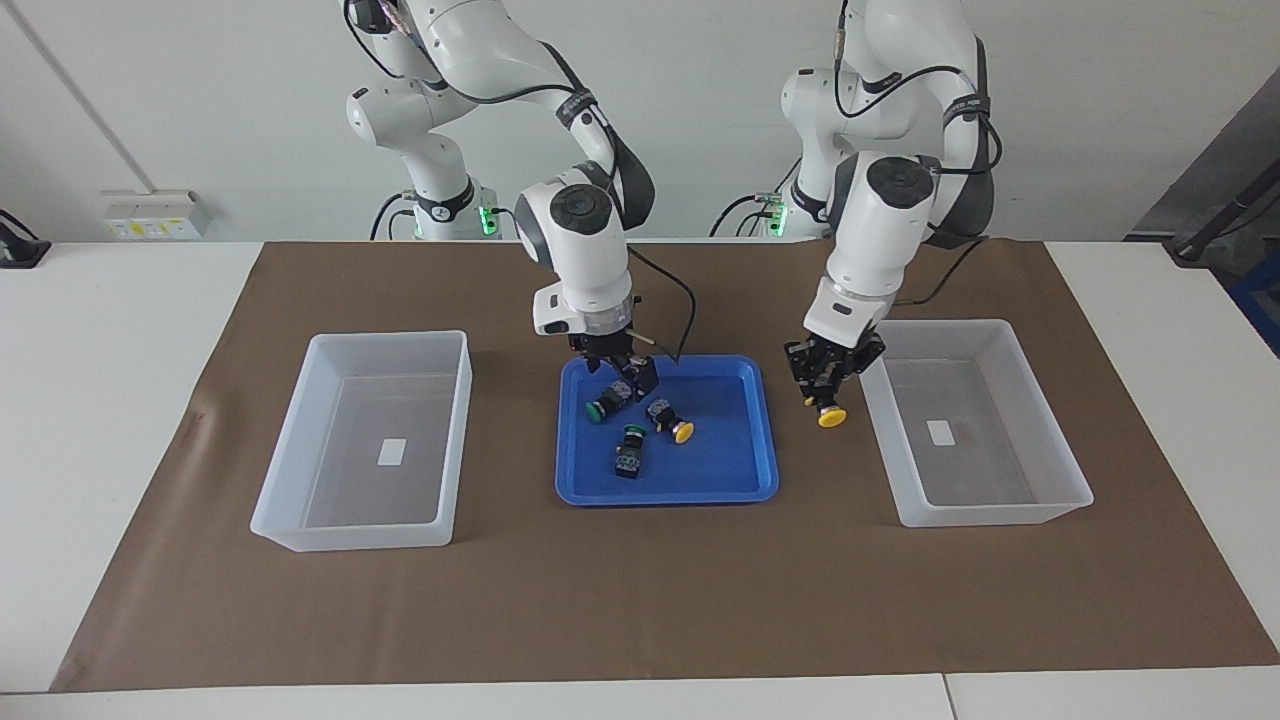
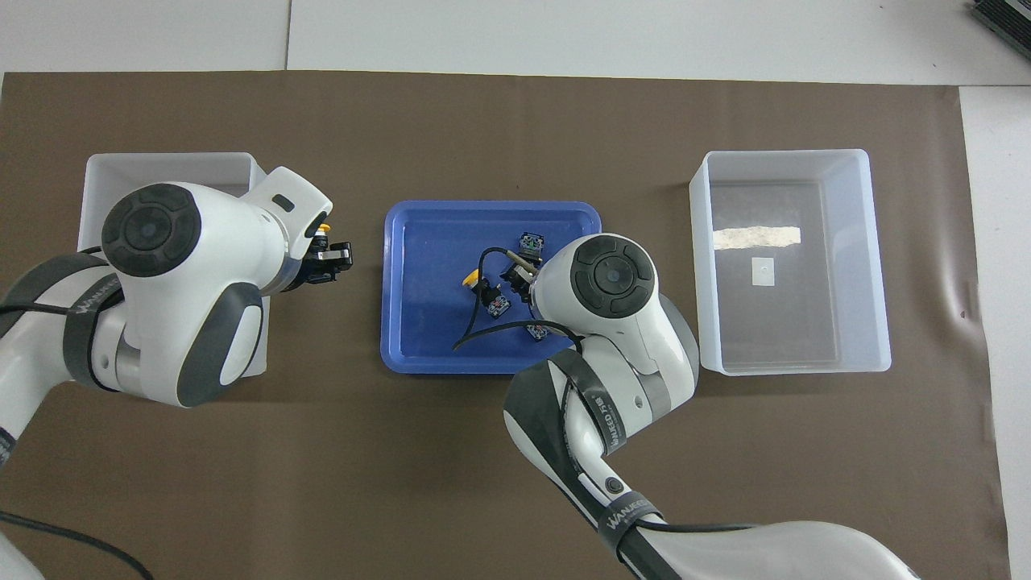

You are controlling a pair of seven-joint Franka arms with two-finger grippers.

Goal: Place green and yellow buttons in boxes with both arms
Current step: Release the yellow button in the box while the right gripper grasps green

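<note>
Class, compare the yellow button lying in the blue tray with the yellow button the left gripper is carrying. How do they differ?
The tray's yellow button lies tipped on the blue tray; the held yellow button hangs sideways.
The first is free; the second is clamped in the left gripper, between tray and bin.
Both have yellow caps on dark bodies.

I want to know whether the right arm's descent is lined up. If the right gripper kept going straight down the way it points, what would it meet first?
Most likely the green button lying in the blue tray: the right gripper hangs just above it, fingers pointing down. Depth is hard to judge, so it may already touch.
</note>
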